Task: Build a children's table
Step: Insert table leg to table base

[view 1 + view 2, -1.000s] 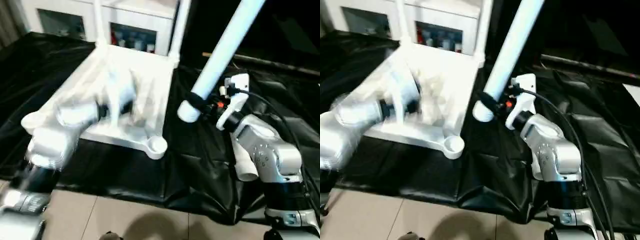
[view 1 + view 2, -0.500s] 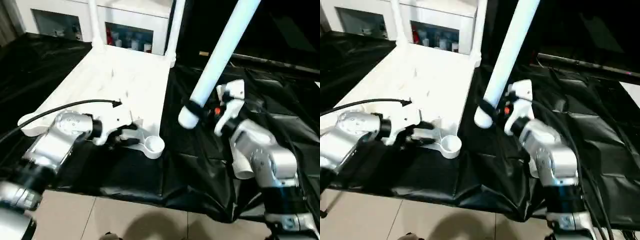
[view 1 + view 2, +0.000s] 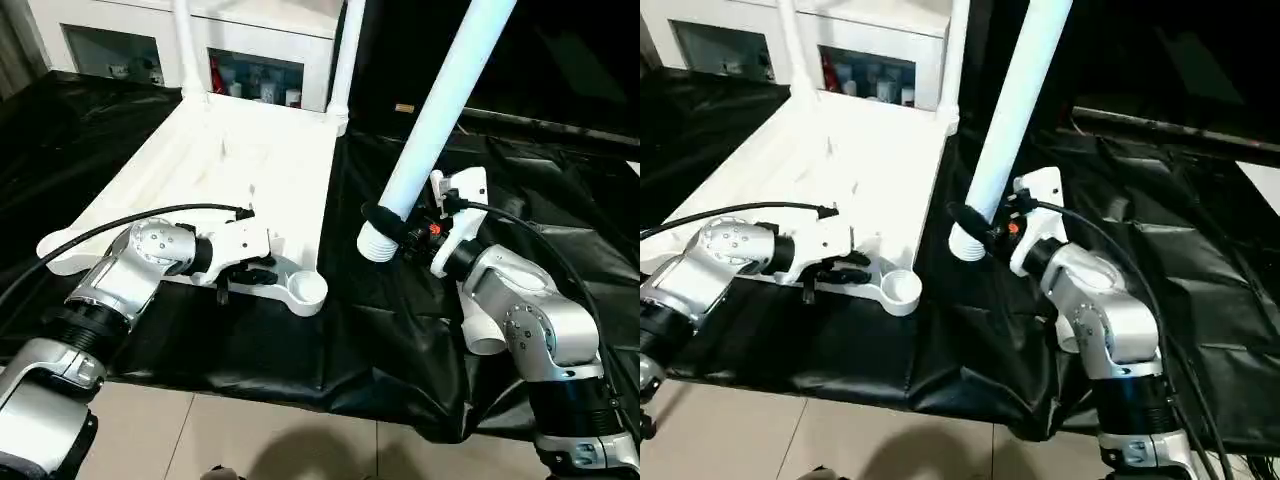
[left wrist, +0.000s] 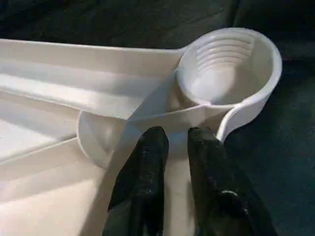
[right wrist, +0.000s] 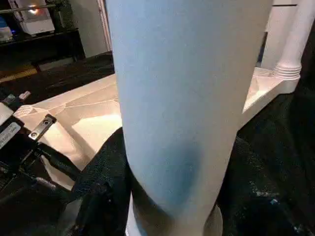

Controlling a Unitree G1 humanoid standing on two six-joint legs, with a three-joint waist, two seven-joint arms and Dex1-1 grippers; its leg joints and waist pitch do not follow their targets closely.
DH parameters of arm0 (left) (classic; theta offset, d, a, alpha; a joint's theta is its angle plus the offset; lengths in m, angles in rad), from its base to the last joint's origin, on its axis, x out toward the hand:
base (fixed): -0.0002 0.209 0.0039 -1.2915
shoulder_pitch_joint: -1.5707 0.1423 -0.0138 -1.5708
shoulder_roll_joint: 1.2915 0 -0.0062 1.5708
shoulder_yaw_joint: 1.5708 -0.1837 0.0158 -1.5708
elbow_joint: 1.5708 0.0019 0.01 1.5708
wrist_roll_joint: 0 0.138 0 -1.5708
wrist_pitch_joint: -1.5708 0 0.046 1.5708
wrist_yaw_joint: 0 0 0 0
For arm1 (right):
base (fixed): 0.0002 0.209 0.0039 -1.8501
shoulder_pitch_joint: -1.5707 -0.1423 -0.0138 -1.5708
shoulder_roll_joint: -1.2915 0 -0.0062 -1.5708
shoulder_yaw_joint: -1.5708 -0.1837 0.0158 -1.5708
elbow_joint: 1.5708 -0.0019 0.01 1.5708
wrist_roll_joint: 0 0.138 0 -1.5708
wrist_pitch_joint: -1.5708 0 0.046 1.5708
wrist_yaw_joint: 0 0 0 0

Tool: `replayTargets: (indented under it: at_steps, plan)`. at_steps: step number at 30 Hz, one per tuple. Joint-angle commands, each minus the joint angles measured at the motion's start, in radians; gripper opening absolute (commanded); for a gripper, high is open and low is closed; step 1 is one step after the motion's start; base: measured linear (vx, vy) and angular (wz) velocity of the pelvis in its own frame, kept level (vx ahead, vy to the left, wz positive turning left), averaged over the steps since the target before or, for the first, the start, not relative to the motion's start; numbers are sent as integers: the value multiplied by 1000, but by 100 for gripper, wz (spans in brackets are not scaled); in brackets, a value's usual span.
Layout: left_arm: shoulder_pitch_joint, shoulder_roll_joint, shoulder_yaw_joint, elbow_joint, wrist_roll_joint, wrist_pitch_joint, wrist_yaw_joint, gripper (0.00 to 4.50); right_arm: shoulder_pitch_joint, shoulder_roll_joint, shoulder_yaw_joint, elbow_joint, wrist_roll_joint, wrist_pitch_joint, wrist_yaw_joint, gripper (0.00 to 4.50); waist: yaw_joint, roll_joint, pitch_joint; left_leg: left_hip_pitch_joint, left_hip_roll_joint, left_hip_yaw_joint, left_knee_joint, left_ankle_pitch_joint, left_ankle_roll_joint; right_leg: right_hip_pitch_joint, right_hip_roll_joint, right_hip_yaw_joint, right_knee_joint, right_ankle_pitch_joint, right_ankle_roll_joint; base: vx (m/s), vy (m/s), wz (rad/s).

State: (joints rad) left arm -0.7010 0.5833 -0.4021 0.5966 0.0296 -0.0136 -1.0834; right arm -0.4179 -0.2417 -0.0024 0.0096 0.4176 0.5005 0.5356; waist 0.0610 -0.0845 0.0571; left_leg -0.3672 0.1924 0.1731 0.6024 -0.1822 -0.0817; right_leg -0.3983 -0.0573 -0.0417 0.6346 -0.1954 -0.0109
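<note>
White tabletop (image 3: 240,170) edge under left pincer (image 4: 177,142), still closing and not yet pinched, corner socket (image 4: 229,64) empty

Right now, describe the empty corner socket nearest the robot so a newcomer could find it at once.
On the black-draped work table lies the white table top upside down, two legs standing in its far corners. Follow its near edge to the corner beside the left gripper: the socket is a round open cup with ridges inside, no leg in it.
</note>
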Motion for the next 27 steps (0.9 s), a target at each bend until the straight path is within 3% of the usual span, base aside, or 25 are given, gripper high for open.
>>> replayTargets:
  at_steps: [1,5,6,13,20,23,25,27]
  plan:
    - [2,-16,40,-15,-55,25,-32,63,5,-15,-15,-21,-4,3,7,191,2,29,-68,19,36,-8,-74,-197,-62,44,-76,46,-71,-152,-190,0,0,0]
    - [-6,-16,70,-27,-95,40,-61,50,4,-16,-14,-19,-4,1,6,191,2,25,-69,16,34,-7,-73,-163,-50,48,-73,45,-64,-86,-204,0,0,0]
    - [-10,-15,73,-24,-99,41,-72,75,3,-17,-12,-17,-4,0,7,191,1,26,-69,16,35,-7,-73,-162,-47,48,-73,45,-64,-85,-204,0,0,0]
    - [18,5,41,-29,-57,37,-123,126,6,-19,-2,-20,-2,4,14,191,1,25,-67,18,36,-7,-75,-174,-46,46,-76,46,-68,-121,-194,0,0,0]
    - [11,-1,2,59,41,-46,-67,128,9,-25,1,-23,-5,5,18,191,1,26,-67,18,37,-9,-76,-181,-47,47,-76,47,-70,-130,-184,0,0,0]
    - [9,-1,4,66,47,-43,-68,128,9,-26,0,-24,-5,6,20,191,1,26,-67,19,38,-8,-76,-184,-48,45,-76,47,-70,-134,-187,0,0,0]
    - [8,-2,11,68,44,-37,-70,93,10,-28,0,-26,-4,7,21,191,0,27,-67,18,37,-8,-76,-180,-48,46,-76,47,-69,-121,-192,0,0,0]
    - [6,-8,25,70,31,-33,-75,93,10,-28,1,-27,-3,8,22,191,1,26,-67,18,37,-8,-76,-177,-46,46,-76,47,-69,-116,-194,0,0,0]
